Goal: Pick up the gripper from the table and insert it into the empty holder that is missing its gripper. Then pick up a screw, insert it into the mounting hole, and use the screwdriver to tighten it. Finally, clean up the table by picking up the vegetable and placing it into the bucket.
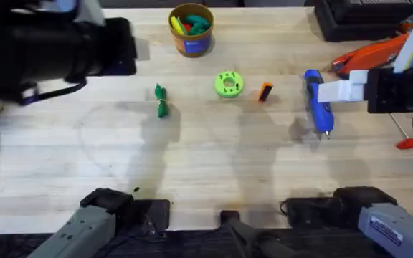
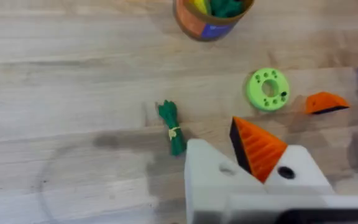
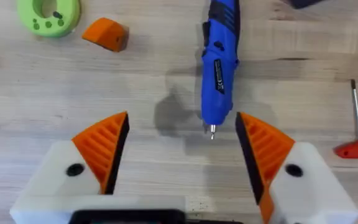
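Bucket (image 1: 191,30) holds yellow, red and green toys; right jaws spread empty, left jaws' state unclear.

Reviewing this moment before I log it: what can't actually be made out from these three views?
- Left gripper, left wrist view: one orange pad shows; the other side is cut off by the edge, so its state is unclear.
- Bucket, left wrist view: top cut off by the edge.
- Lime-green disc, overhead: what sits in its holes is too small to tell.
- Overhead, upper left: a dark blurred arm hides the table there.
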